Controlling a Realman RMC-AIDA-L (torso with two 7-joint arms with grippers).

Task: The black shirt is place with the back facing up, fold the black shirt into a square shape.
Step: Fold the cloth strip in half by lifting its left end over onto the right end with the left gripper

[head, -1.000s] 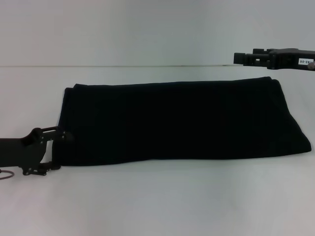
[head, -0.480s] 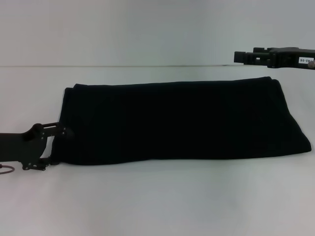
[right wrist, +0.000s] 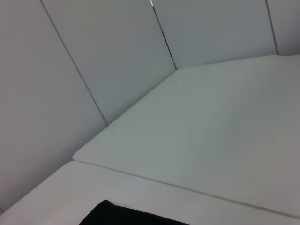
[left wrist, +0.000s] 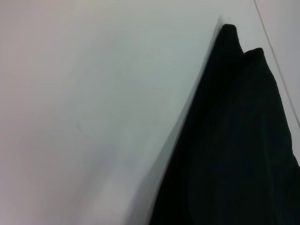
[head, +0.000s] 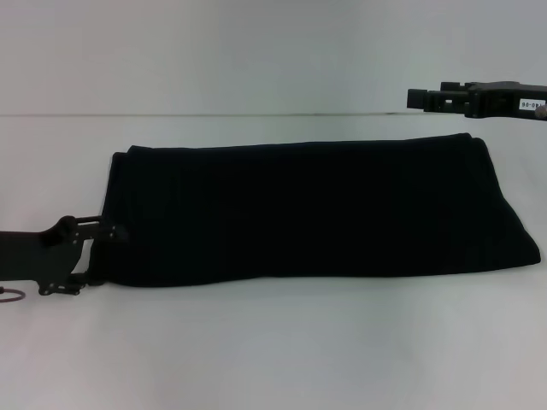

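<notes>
Hidden or unclear: no white lettering shows on the black shirt (head: 316, 209); the fabric reads as a plain dark mass and its layers cannot be counted. In the left wrist view only one end of the shirt (left wrist: 234, 140) appears, running out of the picture. In the right wrist view only a small dark corner of it (right wrist: 117, 214) shows.

Black shirt: lies flat on the white worktop (head: 273, 350) as a long band running left to right, wider than deep, its right end slightly spread toward the robot.

Left end effector (head: 96, 254): low at the shirt's left near corner, its arm entering from the left picture edge. The fingers stand apart, one tip (head: 115, 231) at the shirt's left edge, the other near the lower corner. Whether fabric lies between them cannot be told, black on black.

Right end effector (head: 419, 99): held above the far right corner of the shirt, reaching in from the right picture edge, apart from the fabric. Its fingers are open.

Surroundings: pale wall panels (right wrist: 117, 61) behind the worktop; a thin ring-shaped cable (head: 10, 297) beside the left arm.
</notes>
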